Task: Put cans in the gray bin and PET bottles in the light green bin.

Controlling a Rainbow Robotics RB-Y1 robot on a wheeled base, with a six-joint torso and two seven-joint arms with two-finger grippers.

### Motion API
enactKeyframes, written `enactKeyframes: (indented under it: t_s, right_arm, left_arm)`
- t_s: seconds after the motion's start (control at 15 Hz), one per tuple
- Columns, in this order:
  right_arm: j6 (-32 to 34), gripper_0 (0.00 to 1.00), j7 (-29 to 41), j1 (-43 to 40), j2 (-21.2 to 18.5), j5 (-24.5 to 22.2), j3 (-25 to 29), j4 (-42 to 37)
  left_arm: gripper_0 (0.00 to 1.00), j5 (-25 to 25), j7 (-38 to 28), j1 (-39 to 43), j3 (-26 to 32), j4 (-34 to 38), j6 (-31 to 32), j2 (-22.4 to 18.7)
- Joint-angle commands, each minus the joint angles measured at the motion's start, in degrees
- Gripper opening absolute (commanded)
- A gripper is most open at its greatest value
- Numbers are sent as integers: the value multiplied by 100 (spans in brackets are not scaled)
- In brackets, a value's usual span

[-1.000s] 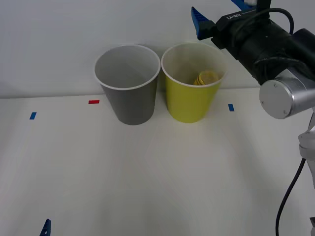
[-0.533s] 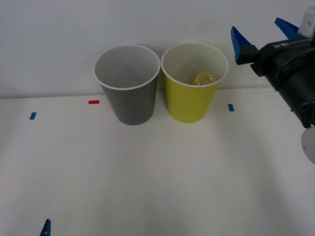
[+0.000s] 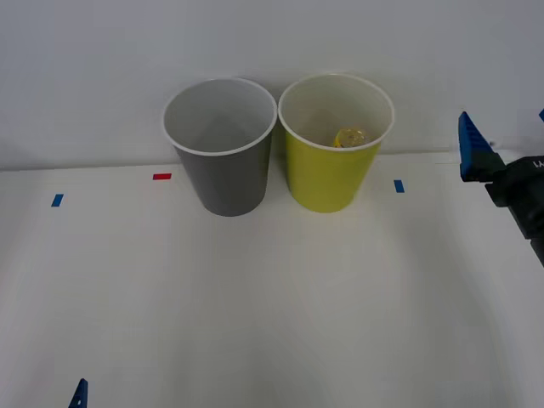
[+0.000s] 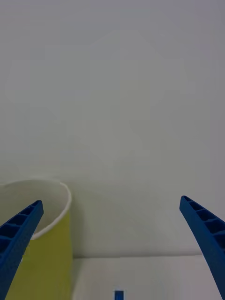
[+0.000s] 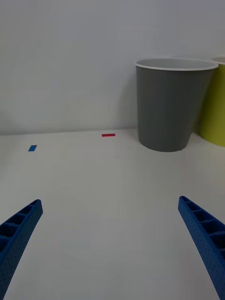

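Note:
The gray bin (image 3: 223, 170) stands at the back of the white table, and its white inside shows nothing. Touching its right side is the light green bin (image 3: 327, 174), with a PET bottle (image 3: 349, 137) with a yellow label lying inside. My right gripper (image 3: 503, 121) is open and holds nothing, at the right edge, level with the bins' rims and well right of the light green bin (image 4: 44, 253). Low at the near left, my left gripper (image 5: 109, 201) is open, facing the gray bin (image 5: 168, 110) across bare table. The cans are out of view.
A red tape mark (image 3: 161, 176) and a blue tape mark (image 3: 56, 201) lie left of the bins, another blue mark (image 3: 399, 185) to their right. A white wall rises right behind the bins. One left fingertip (image 3: 78, 394) pokes in at the front edge.
My right arm has drawn back to the right, from just beside the light green bin's rim to the view's edge, gripper open throughout. The bottle has settled slightly inside the bin.

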State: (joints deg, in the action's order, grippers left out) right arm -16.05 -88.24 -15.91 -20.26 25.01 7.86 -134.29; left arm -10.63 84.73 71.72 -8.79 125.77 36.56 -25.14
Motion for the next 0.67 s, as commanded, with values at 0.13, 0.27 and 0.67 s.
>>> enactKeyframes:
  t_s: [0.13,0.27,0.67]
  right_arm:
    - [779,100,-97,-932,5,-102,-171,87]
    - [1764,100,-220,-1222,-30,-181,-426,544]
    - [3504,100,-554,-2478,-408,-445,-971,1027]
  left_arm:
    - [100,0,0,0,0,0,0,0]
    - [100,0,0,0,0,0,0,0]
    - [100,0,0,0,0,0,0,0]
